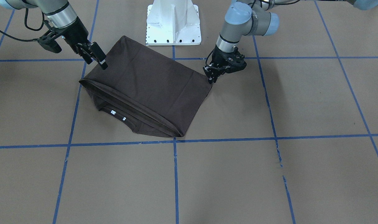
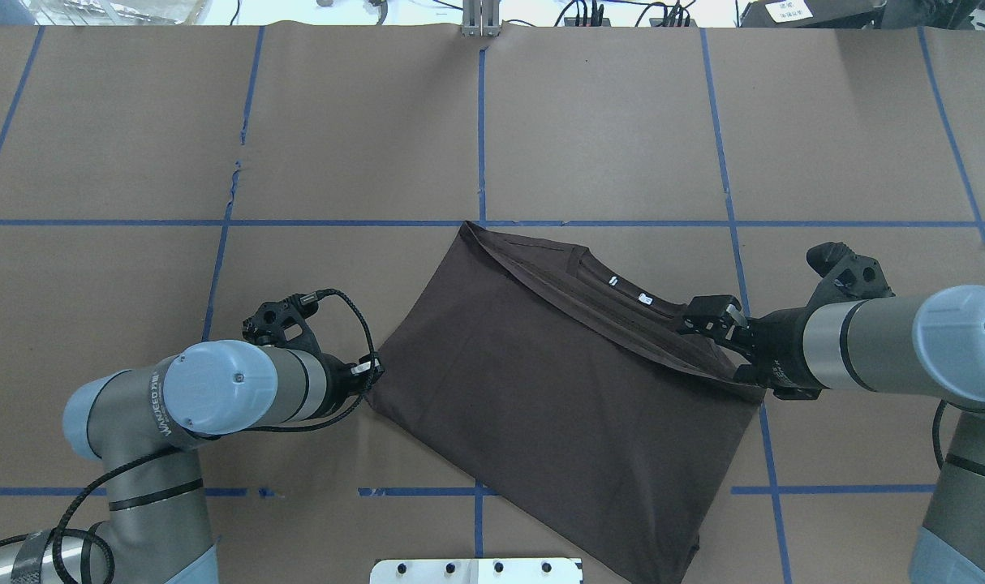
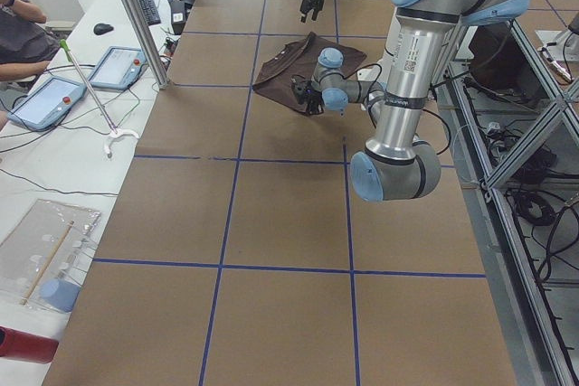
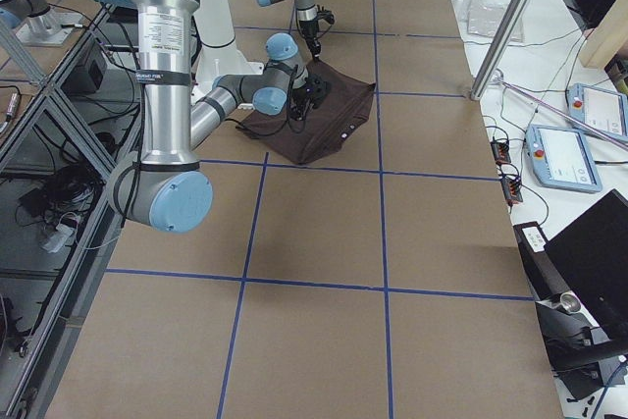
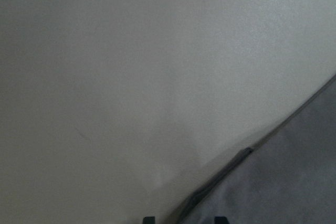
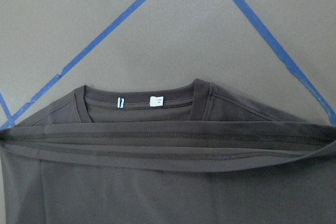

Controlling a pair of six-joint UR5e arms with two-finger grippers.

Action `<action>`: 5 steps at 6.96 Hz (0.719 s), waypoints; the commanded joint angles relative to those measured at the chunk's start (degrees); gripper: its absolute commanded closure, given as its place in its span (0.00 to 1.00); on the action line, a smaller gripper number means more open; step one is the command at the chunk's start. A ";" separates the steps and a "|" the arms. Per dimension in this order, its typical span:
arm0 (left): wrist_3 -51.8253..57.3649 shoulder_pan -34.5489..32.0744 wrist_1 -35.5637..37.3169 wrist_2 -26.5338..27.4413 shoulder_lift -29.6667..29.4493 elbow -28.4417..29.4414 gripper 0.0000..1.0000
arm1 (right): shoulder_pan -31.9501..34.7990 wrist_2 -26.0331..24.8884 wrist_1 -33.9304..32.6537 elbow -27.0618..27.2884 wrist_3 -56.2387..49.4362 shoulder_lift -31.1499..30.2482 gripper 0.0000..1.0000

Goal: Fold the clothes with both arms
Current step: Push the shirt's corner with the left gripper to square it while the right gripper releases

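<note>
folded brown shirt [image 6: 168, 182] fills about the lower half of the right wrist view, collar [image 6: 142, 88] and tags [image 6: 156, 100] toward the table's [image 2: 135, 122] far edge; overhead shows its long axis diagonal, left claw [image 1: 211, 79] and right claw [image 1: 97, 61] spread.

T-shirt [image 1: 145, 81] — soft matt cloth; table cover [image 1: 238, 180] — smooth matt paper.

Overhead and front views: opposed, steep, both on the T-shirt [image 2: 557, 405]; side views: distant; wrist cameras: close.
</note>
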 commanded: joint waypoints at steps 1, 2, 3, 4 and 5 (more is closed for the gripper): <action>2.64 -1.77 2.85 -0.59 2.53 -6.09 1.00 | -0.02 -0.16 0.08 -0.12 0.00 -0.01 0.00; 9.20 -3.96 3.83 -0.51 3.16 -7.19 1.00 | -0.02 -0.16 -0.01 -0.12 0.00 0.08 0.00; 13.53 -9.55 3.84 -0.77 2.38 -4.85 1.00 | -0.02 -0.51 -0.01 -0.12 0.00 0.08 0.00; 16.18 -14.65 3.23 -0.86 -2.24 1.53 1.00 | -0.10 -0.69 0.08 -0.12 0.00 0.08 0.00; 18.04 -18.79 2.88 -1.03 -9.86 11.68 1.00 | -0.19 -0.69 0.08 -0.04 0.00 0.16 0.00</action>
